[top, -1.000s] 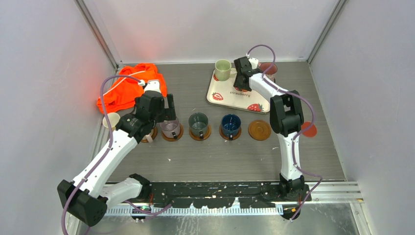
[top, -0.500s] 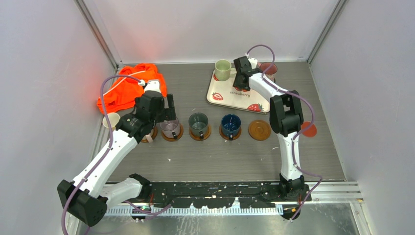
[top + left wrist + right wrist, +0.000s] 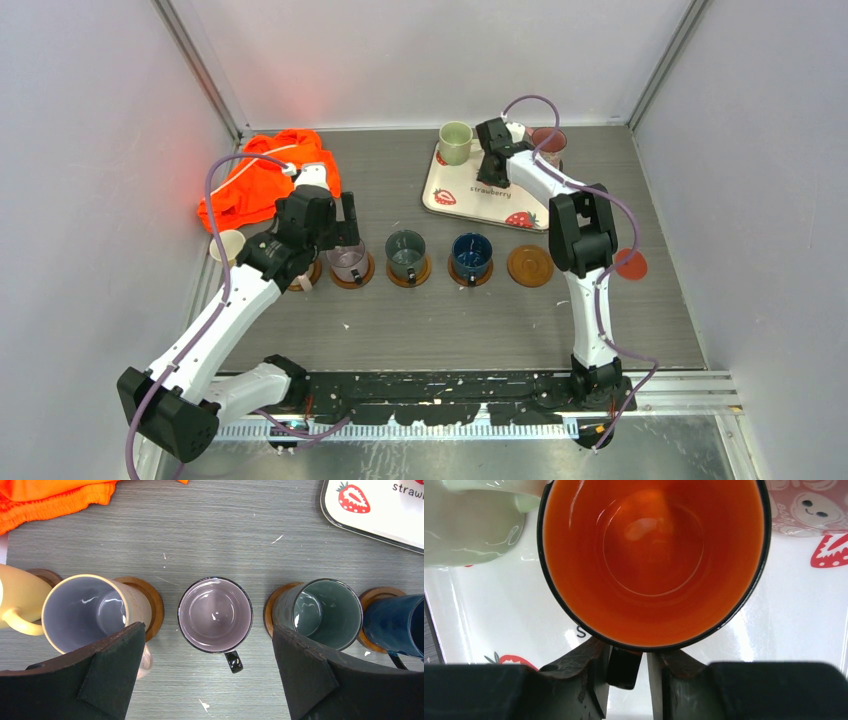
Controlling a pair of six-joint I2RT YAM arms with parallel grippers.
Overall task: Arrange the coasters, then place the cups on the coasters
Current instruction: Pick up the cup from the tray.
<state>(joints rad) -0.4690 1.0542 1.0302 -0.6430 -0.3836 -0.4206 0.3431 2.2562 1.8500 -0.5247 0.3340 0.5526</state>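
A row of cups [image 3: 408,252] stands on coasters [image 3: 530,266] before the tray [image 3: 470,200], which holds more cups

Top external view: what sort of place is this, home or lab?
Likely a robot lab test cell, not a home: blank pale panel walls on metal frame posts, left arm and right arm bolted to a rail, mugs staged in a row on coasters.

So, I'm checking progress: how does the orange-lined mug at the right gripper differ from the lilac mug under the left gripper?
The orange-lined mug stands on the strawberry tray; the lilac mug sits on a brown coaster. The orange-lined mug's handle lies between the close-set fingers of the right gripper; the lilac mug stands untouched below the wide-open left gripper. Both are upright, empty, black-handled.
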